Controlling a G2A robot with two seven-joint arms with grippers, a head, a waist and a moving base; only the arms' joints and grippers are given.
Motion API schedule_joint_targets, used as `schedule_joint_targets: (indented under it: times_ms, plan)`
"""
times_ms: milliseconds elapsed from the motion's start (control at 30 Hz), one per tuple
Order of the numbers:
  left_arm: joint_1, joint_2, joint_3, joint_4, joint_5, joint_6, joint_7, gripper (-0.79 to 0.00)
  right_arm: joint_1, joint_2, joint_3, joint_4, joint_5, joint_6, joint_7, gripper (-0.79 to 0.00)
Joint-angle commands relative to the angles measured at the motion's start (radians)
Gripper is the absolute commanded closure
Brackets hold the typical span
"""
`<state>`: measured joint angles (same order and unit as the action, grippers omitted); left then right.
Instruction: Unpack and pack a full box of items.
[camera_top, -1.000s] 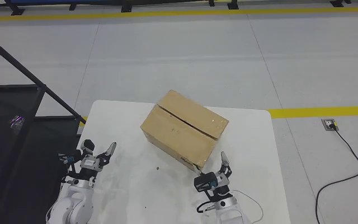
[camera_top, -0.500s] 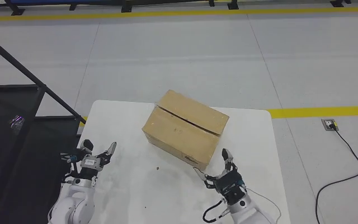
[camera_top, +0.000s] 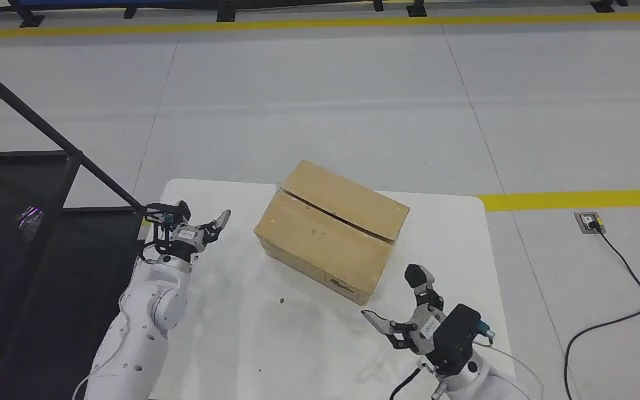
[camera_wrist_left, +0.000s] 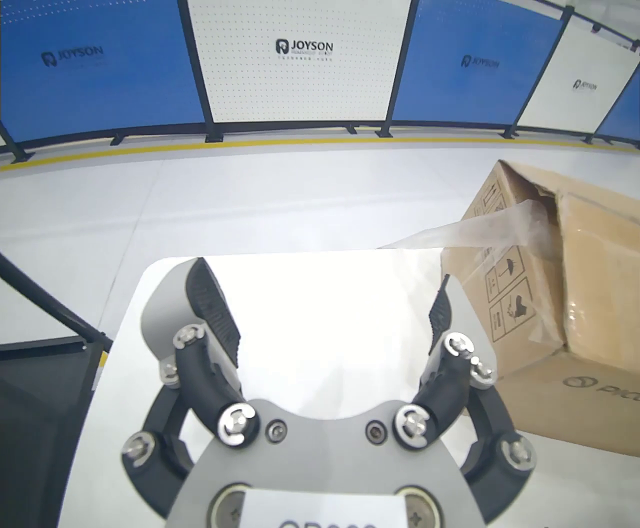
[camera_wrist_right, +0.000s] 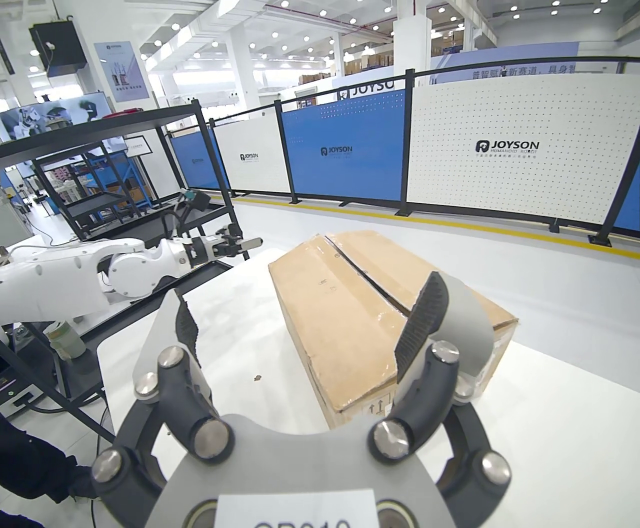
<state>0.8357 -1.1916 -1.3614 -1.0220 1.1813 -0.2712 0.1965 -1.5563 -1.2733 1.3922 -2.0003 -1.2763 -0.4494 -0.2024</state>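
Box (camera_top: 330, 232) sits closed — left gripper (camera_wrist_left: 320, 280), right gripper (camera_wrist_right: 305, 290) both spread.

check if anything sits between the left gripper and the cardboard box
Nothing visible does: only bare table lies between the open left gripper and the cardboard box. A loose tape strip hangs off the box.

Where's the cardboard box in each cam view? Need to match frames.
Top view: box in the middle of the white table, toward its far edge.
Left wrist view: box on the table to one side of the left gripper, loose tape trailing off its end.
Right wrist view: box straight ahead of the right gripper, one finger overlapping it.
Shared landmark: the dark seam between the top flaps.
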Motion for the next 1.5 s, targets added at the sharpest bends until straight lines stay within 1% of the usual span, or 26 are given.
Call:
schedule_joint_targets:
  times_ms: [0, 67, 133, 233, 300, 433, 533, 667, 767, 900, 1033, 1167, 1300, 1367, 1467]
  plan:
    - [-0.056, -0.010, 0.044, 0.068, 0.023, -0.015, 0.010, -0.785, -0.011, 0.003, 0.022, 0.001, 0.026, -0.014, -0.007, -0.785]
    - [-0.097, -0.022, 0.089, 0.121, 0.043, -0.032, 0.021, -0.785, -0.020, 0.005, 0.045, 0.002, 0.045, -0.015, -0.004, -0.785]
    - [-0.132, -0.034, 0.129, 0.170, 0.067, -0.029, 0.036, -0.785, -0.028, 0.007, 0.060, -0.003, 0.058, -0.014, 0.002, -0.785]
    - [-0.175, -0.052, 0.177, 0.236, 0.079, -0.030, 0.059, -0.785, -0.035, 0.010, 0.077, -0.011, 0.068, -0.014, 0.009, -0.785]
    - [-0.195, -0.062, 0.201, 0.273, 0.083, -0.048, 0.075, -0.785, -0.038, 0.011, 0.086, -0.016, 0.073, -0.015, 0.013, -0.785]
    - [-0.205, -0.071, 0.228, 0.313, 0.105, -0.072, 0.133, -0.785, -0.033, 0.014, 0.094, -0.018, 0.079, -0.017, 0.024, -0.785]
    - [-0.192, -0.066, 0.233, 0.312, 0.136, -0.116, 0.170, -0.785, -0.020, 0.015, 0.091, -0.017, 0.079, -0.028, 0.034, -0.785]
    - [-0.150, -0.047, 0.214, 0.278, 0.167, -0.187, 0.210, -0.785, 0.000, 0.017, 0.081, -0.006, 0.082, -0.040, 0.041, -0.785]
    - [-0.105, -0.028, 0.189, 0.229, 0.185, -0.240, 0.222, -0.785, 0.014, 0.018, 0.074, 0.004, 0.086, -0.049, 0.043, -0.785]
    - [-0.021, -0.008, 0.158, 0.122, 0.214, -0.248, 0.230, -0.785, 0.028, 0.019, 0.067, 0.016, 0.088, -0.055, 0.043, -0.785]
    - [0.064, 0.006, 0.131, -0.002, 0.219, -0.250, 0.211, -0.785, 0.035, 0.020, 0.064, 0.024, 0.089, -0.060, 0.040, -0.785]
    - [0.135, 0.014, 0.114, -0.100, 0.214, -0.245, 0.182, -0.785, 0.036, 0.022, 0.064, 0.028, 0.091, -0.062, 0.037, -0.785]
    - [0.190, 0.021, 0.096, -0.167, 0.215, -0.232, 0.164, -0.785, 0.034, 0.024, 0.067, 0.031, 0.093, -0.065, 0.028, -0.785]
    - [0.212, 0.023, 0.081, -0.185, 0.215, -0.193, 0.151, -0.785, 0.033, 0.025, 0.069, 0.034, 0.095, -0.066, 0.022, -0.785]
    - [0.229, 0.022, 0.052, -0.186, 0.175, -0.104, 0.127, -0.785, 0.031, 0.026, 0.073, 0.038, 0.098, -0.066, 0.015, -0.785]
